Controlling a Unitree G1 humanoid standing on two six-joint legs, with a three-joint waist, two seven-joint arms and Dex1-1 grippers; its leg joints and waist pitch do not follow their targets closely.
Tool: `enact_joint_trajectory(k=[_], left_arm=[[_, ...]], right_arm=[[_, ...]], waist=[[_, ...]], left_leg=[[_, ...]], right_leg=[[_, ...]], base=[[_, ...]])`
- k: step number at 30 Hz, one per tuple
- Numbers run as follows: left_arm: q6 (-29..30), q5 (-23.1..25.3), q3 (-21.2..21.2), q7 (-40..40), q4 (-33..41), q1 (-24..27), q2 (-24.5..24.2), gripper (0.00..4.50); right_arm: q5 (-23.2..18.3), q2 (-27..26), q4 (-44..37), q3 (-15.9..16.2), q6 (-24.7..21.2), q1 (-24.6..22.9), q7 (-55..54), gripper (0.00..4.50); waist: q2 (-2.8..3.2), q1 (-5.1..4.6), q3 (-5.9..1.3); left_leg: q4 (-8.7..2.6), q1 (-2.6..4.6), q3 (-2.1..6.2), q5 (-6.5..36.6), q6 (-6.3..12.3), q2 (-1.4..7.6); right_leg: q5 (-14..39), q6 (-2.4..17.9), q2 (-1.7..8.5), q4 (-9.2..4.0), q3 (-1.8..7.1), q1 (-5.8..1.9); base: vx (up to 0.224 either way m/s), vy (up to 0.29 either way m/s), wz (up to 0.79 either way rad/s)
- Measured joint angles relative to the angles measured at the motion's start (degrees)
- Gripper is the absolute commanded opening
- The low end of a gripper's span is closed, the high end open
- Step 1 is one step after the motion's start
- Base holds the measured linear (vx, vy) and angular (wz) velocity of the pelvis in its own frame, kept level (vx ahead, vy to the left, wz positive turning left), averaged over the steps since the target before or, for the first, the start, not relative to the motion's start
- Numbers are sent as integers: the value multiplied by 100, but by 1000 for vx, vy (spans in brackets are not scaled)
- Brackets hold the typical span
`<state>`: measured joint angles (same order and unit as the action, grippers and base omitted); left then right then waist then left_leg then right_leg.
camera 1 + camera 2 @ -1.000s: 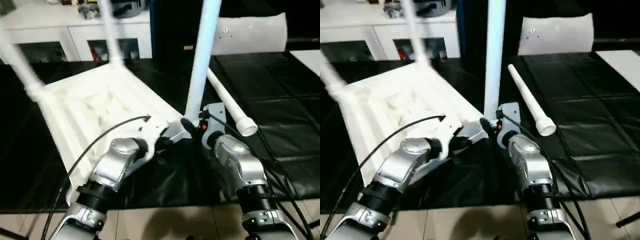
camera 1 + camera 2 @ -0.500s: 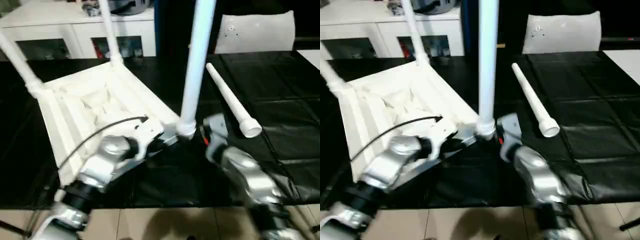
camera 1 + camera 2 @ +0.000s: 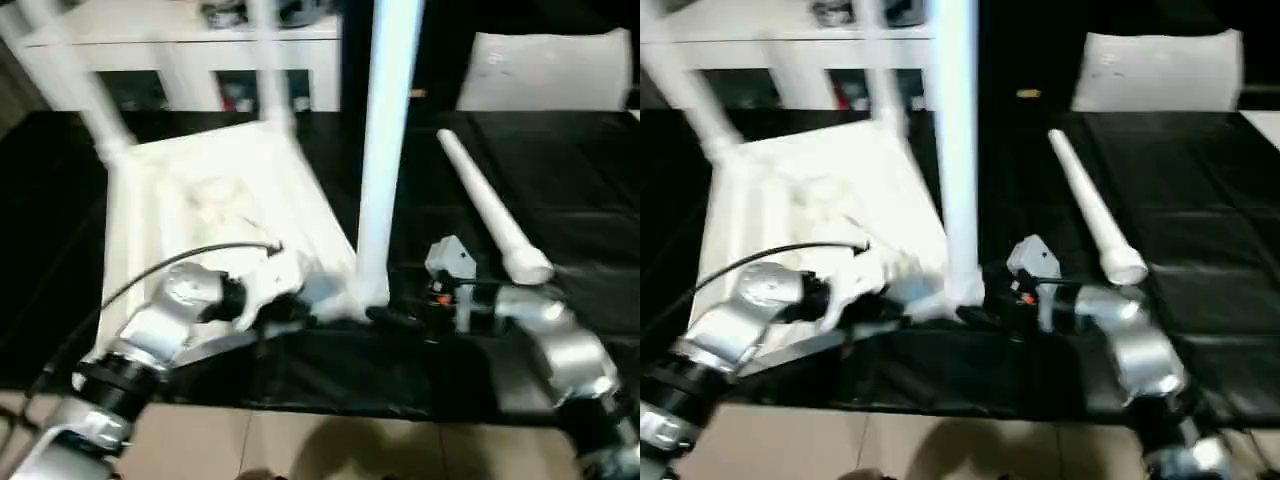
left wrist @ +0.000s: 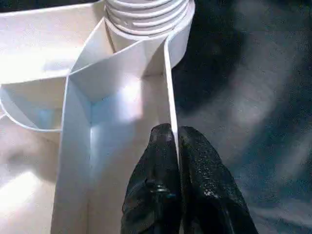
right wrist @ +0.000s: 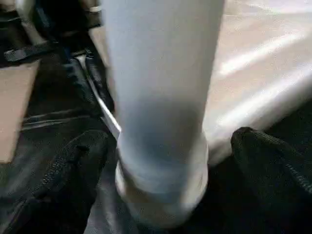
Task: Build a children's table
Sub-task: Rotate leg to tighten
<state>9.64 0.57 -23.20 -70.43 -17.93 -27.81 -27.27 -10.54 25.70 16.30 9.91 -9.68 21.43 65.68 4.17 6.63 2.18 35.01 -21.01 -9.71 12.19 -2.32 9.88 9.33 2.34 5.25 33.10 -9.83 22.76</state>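
A: Tabletop (image 3: 210, 200) position?
B: Upside down on the black work table (image 3: 560, 160), three legs standing in its corner sockets; a fourth leg (image 3: 490, 210) lies loose beside it.
A: Left gripper (image 4: 175, 146)?
B: Clamped on the tabletop's thin edge wall.
A: Right gripper (image 5: 161, 146)?
B: Fingers spread wide either side of the near leg (image 3: 385, 150), not gripping.

Our left gripper (image 4: 174, 146) is pinched tight together; our right gripper (image 5: 170, 161) stands spread wide, silver forearms angled inward.
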Motion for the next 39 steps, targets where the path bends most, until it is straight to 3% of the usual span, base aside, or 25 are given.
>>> enact_joint_trajectory(k=[6, 15, 27, 31, 35, 39], left_arm=[[-401, 45, -279, -481, -207, -260, -96, 0], [-773, 98, -371, -707, -489, -429, -107, 0], [-876, 77, -358, -737, -569, -433, -105, 0], [-633, -14, -262, -743, -535, -384, -70, 0], [-55, -91, -6, -402, -452, -248, 104, 0], [510, -84, 246, 269, -432, -172, 376, 0]], right_arm=[[55, 149, 65, 373, 135, 80, 599, 443], [100, 166, 301, 622, 167, 285, 995, 363], [-14, 160, 386, 628, 9, 322, 1204, 279], [-103, 31, 261, 503, -153, 158, 1109, 274], [-201, -279, 61, 158, -402, -180, 453, 274], [-86, -749, 27, -168, -596, -279, -769, 274]], waist=[[-1, 131, 0], [1, 137, -1], [2, 140, -2], [6, 150, -5], [8, 122, -6], [9, -80, -3]], left_leg=[[8, 4, -17, 1, -2, -1], [8, 4, -18, 2, -4, -1], [8, 5, -19, 2, -4, 0], [7, 5, -19, 2, -4, 0], [9, 19, -21, -7, -17, 0], [7, 58, -22, -25, -28, 0]], right_leg=[[-2, -3, 1, 8, 27, -2], [-5, -4, 0, 11, 30, 2], [-5, -4, -1, 12, 29, 1], [-4, -5, -1, 13, 30, 1], [-15, -3, -1, 13, 33, -7], [-17, -5, -2, 2, 32, -36]], base=[[0, 0, 0], [0, 0, 0], [0, 0, 0], [0, 0, 0], [0, 0, 0], [0, 0, 0]])
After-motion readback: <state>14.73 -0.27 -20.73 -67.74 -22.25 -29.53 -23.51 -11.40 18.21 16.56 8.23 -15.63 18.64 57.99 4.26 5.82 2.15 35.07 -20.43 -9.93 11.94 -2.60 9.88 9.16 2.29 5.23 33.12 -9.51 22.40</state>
